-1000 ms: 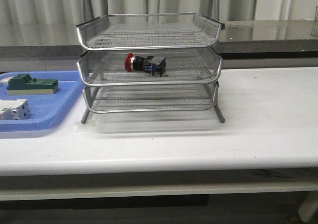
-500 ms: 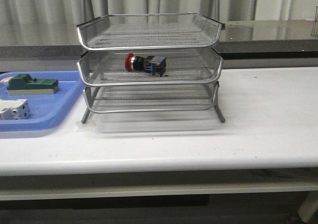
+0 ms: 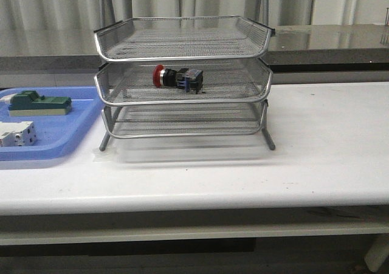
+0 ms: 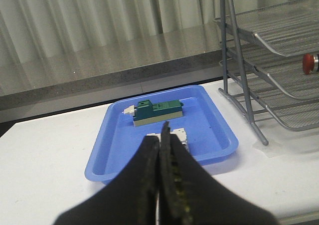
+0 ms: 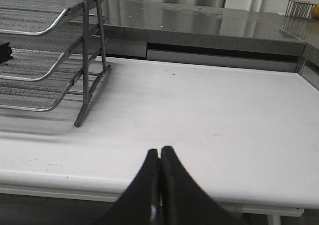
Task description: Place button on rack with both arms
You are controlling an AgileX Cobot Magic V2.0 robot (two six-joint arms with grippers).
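- Nothing has shifted between the earlier front views and this one: button, rack and tray contents lie exactly as before, and no arm enters the front view.
- Left gripper (image 4: pixel 160 145): jaws together, holding nothing, above the near rim of the blue tray (image 4: pixel 102 150).
- Right gripper (image 5: pixel 160 157): jaws together, empty, over bare table (image 5: pixel 209 110) right of the rack.
- Button (image 3: pixel 177 78): lies on its side in the middle tier of the rack (image 3: pixel 182 73), long axis running left-right, red head toward the robot's left.
- Relation: the button sits ahead of both grippers, well apart from each. Neither arm is clearly nearer.
- Judgement: the placement appears complete; no further grasp seems required.
- Surroundings: white table; green-and-beige block (image 3: pixel 37 103) and white block (image 3: pixel 16 133) in the tray; grey counter and curtains behind.
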